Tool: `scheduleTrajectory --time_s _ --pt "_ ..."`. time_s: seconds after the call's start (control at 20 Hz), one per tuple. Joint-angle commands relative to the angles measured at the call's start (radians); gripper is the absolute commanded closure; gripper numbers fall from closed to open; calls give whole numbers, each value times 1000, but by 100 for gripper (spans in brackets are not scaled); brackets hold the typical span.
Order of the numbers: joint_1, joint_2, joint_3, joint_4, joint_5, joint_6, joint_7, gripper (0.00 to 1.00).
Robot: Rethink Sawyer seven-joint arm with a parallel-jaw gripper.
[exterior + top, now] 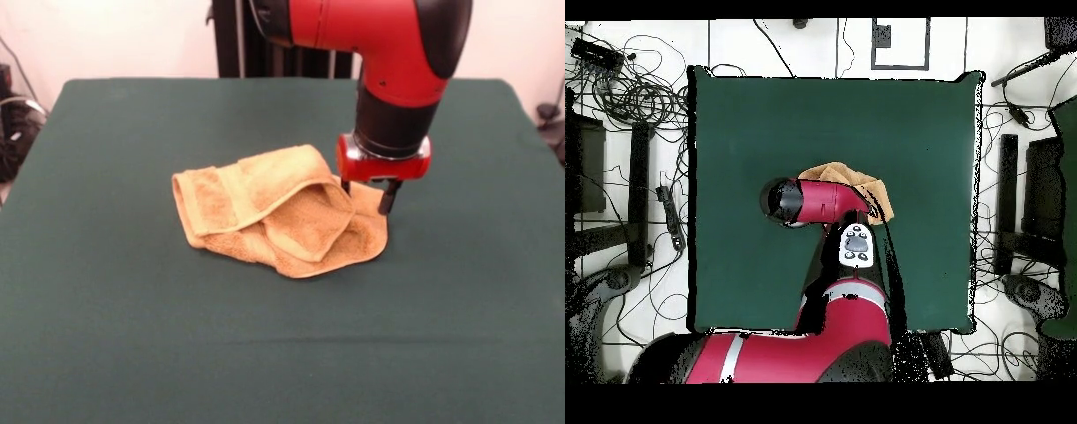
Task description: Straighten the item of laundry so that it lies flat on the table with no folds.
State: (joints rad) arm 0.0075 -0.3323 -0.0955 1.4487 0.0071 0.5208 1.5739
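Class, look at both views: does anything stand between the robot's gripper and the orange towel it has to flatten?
Nothing visible does. In the front view the gripper hangs right at the towel's edge, its fingers apart beside the folded cloth. The green table around the towel carries no other object. In the overhead view the arm hides most of the towel.

- You are looking at a glossy red arm [388,44] with black joint caps.
- A red collar is ringing its black wrist above the dark gripper [369,196].
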Motion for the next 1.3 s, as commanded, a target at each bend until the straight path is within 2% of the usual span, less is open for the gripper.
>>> scheduleTrajectory --time_s 0.05,0.25,0.55,0.85,1.05,1.3 --pt "-21 15 75 3 8 -73 150 0" --pt "-76 -21 97 38 -9 -78 96 0" --pt "-230 -81 146 118 -76 -98 -31 0" --pt "-364 -70 212 129 -168 -118 -91 0" --pt "-403 -67 239 133 -215 -125 -83 0" --pt "-409 -57 253 131 -258 -141 -35 0"
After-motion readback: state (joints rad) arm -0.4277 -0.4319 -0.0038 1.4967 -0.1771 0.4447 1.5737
